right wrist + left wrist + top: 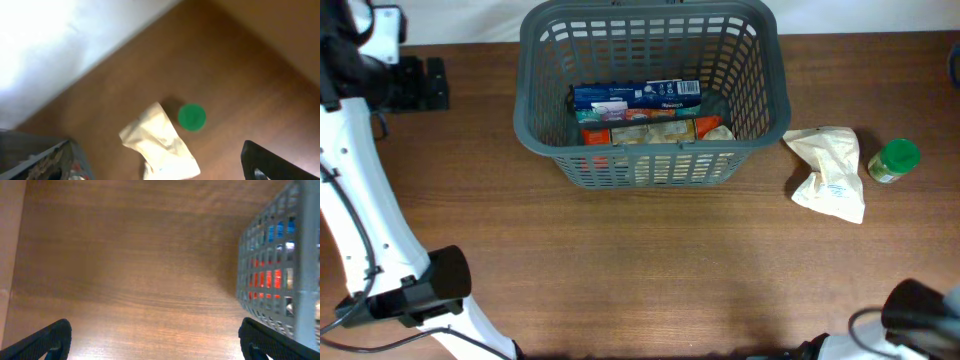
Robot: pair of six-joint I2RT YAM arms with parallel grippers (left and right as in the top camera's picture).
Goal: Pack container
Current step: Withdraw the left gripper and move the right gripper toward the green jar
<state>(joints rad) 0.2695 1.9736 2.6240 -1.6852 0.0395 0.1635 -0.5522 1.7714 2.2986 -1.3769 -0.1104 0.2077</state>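
Container (650, 168): grey slotted basket at the table's (620, 270) far middle, holding a blue box (635, 96) and orange packets (650, 130).
My left claw (155, 342): spread wide, empty, near its wall.
My right claw (160, 170): wide, empty, looking down on a white pouch (157, 145) and a green-lidded jar (192, 117).

**Table** (650, 270): one, mid-brown wood-grain top, with the grain running left to right. It fills nearly the whole overhead view.
**Finish:** matt, with a soft pale sheen in places, strongest in the left wrist view.
**Far edge:** straight, crossing the top of the overhead view.
**Background surface** (470, 20): plain white, beyond the far edge. Whether it is wall or floor cannot be told. It is glaringly bright in the right wrist view.
**Lighting:** even and diffuse, with short, soft shadows.
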